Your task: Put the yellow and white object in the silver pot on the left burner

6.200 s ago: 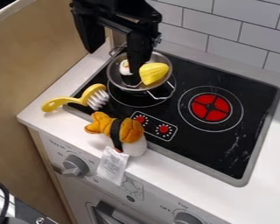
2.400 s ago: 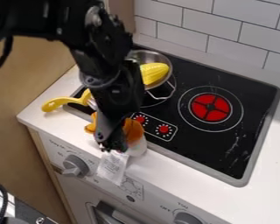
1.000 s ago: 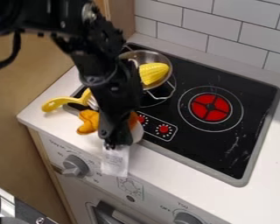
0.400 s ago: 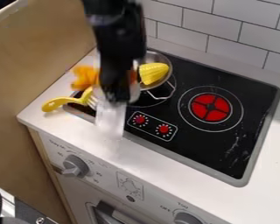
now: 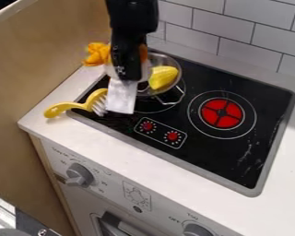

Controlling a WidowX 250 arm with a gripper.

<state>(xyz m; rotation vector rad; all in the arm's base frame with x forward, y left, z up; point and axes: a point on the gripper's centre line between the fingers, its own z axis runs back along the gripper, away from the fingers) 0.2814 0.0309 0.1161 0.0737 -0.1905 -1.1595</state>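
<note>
The black gripper (image 5: 126, 76) hangs at the upper left over the left burner, shut on the yellow-orange and white plush (image 5: 97, 54). The orange tail sticks out left of the gripper, a bit of orange shows on its right, and a white tag (image 5: 121, 96) dangles below. Behind and to the right stands the silver pot (image 5: 173, 66) on the left burner, with a yellow corn piece (image 5: 163, 77) in it. Gripper and plush hide the pot's left part. From this angle I cannot tell whether the plush is over the pot's rim or beside it.
A yellow-handled brush (image 5: 67, 108) lies at the stove's left edge, its white bristles near the tag. The red right burner (image 5: 221, 113) and two red knobs lie to the right. A wooden panel (image 5: 33, 60) borders the left side, and a tiled wall (image 5: 236, 27) stands behind.
The gripper has gone from the counter's front edge up and back to the left burner, taking the plush and its tag along. Pot, corn and brush look unmoved.
</note>
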